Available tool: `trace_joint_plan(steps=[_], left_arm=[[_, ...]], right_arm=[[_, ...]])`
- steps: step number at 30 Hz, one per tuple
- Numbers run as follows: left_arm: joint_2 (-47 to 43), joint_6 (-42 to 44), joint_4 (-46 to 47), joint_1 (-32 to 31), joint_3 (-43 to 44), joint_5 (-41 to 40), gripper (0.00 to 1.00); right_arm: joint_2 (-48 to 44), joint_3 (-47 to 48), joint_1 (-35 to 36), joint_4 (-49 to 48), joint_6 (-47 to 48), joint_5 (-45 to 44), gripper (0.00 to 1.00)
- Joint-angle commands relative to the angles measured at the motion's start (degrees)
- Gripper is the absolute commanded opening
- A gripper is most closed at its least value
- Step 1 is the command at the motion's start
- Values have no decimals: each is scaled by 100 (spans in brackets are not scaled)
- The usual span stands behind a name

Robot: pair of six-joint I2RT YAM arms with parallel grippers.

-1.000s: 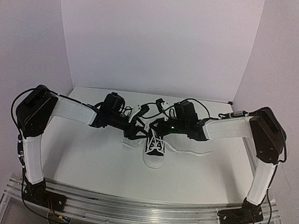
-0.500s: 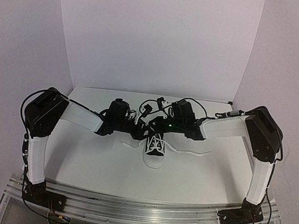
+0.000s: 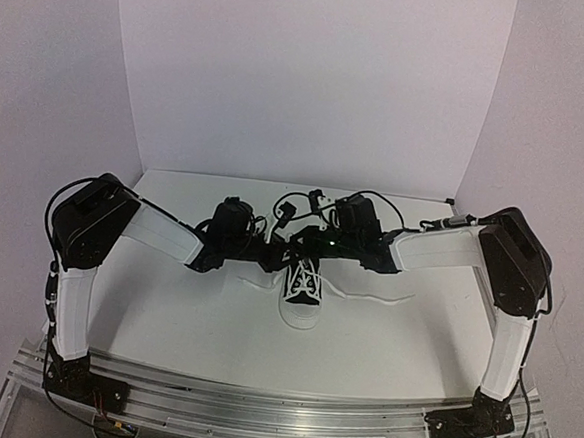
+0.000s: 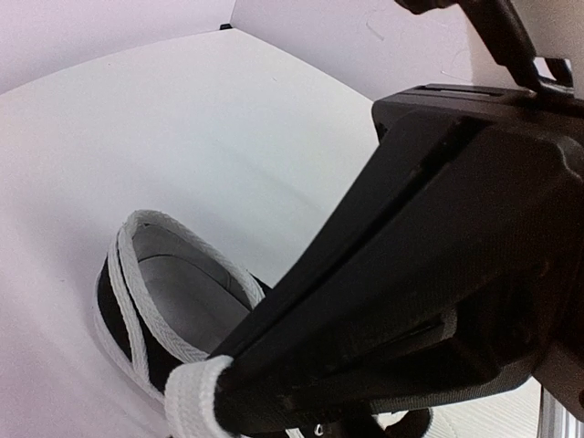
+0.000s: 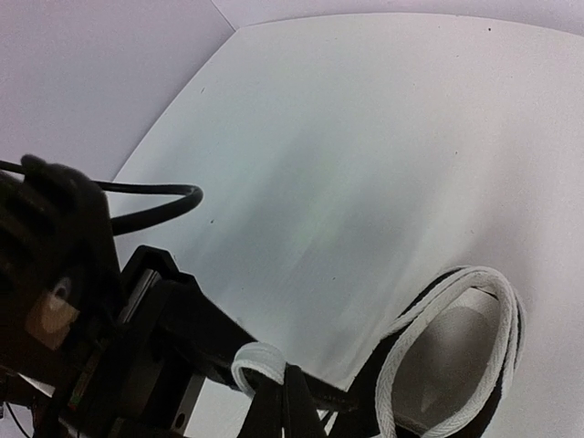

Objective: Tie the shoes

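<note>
Pinching a loop of white lace (image 5: 258, 360), the right gripper (image 5: 279, 391) is fully closed. The left gripper (image 3: 275, 257) has lace against its fingertip; whether it grips, I cannot tell. The black sneaker (image 3: 301, 298) sits just beneath both.

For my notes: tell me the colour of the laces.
White. The laces show best in the left wrist view.
</note>
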State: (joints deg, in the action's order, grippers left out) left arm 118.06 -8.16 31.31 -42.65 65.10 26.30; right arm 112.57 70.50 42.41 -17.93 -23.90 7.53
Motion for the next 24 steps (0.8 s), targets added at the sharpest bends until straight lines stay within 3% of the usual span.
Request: trace_joint_plan(steps=[1,2,4,6,10,14,19,24], left_arm=[[121,-206,504,-83,-91,-67,10],[128,-227,542,-96,-95,-49,2],[126,-253,536,-94,-93,46,0],[107,-288,461,-98,-90,139,0],[87,-176,425,-95,-72,177,0],[69,32,341,-94,-59,222,0],[35,305,300,-122,-51,267,0],[3,615,158,-170,-22,390,0]], right_arm=[[24,91,30,-211,-165,40,0],[-5,71,30,-211,-189,37,0],[-103,26,30,-211,-216,-27,0],[-232,-35,30,-206,-248,-151,7],[-513,-143,30,-20,-253,-177,42],[-1171,-343,22,763,-484,-369,58],[-2256,-685,12,2363,-896,-934,63],[-3005,-699,-474,5394,-2635,-2769,59]])
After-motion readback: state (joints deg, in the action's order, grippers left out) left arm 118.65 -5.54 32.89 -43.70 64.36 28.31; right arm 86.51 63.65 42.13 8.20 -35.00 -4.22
